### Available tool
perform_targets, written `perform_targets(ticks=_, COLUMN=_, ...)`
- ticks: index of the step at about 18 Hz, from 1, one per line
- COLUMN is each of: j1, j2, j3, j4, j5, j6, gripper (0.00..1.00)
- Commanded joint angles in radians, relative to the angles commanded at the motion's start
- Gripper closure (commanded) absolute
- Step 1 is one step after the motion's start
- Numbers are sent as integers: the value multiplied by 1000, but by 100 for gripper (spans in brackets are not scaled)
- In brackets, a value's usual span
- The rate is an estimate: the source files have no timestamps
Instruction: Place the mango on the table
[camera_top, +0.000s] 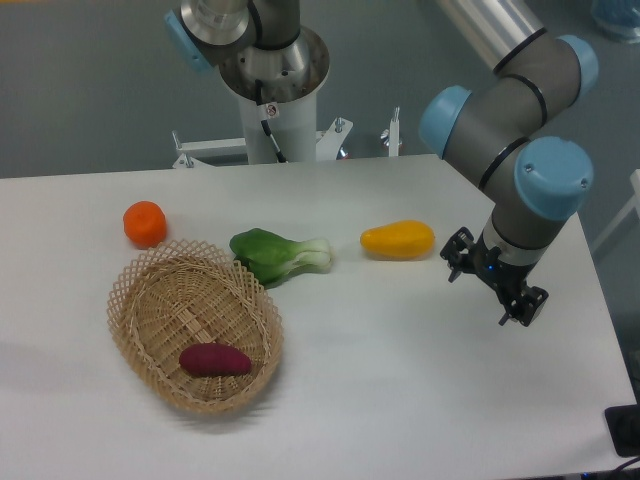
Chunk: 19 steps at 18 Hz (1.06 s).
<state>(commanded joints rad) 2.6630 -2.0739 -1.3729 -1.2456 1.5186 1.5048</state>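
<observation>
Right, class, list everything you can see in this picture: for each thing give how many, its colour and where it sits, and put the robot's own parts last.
mango: one, yellow-orange, lying on the table right of the bok choy, left of the claw
bok choy: one, green with white stem, mid-table, touching the basket's far rim
orange fruit: one, orange, on the table beyond the basket
basket: one, tan wicker, front left of the table
sweet potato: one, purple, inside the basket
table: one, white
arm: one, grey with blue caps, right side
claw: one, black, open, holding nothing, right of the mango
</observation>
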Motion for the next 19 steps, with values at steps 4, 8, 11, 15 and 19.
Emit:
perform_targets(ticks=4, j1=0, j2=0, j3=2, j4=0, j5=8, j6=2, gripper=0)
perform_targets(ticks=8, j1=-2, j2=-2, j3=3, j4=0, j5=11, j6=0, gripper=0)
perform_targets(ticks=11, j1=-2, j2=-2, j3=5, j4=0, j5=11, j6=0, gripper=0)
perform_targets(ticks=15, j1=-5, j2=-2, j3=5, j4=0, j5=12, j6=0, gripper=0)
perform_targets(ticks=19, j1=-6, j2=-2, j3=5, j4=0, j5=15, j6=0, gripper=0)
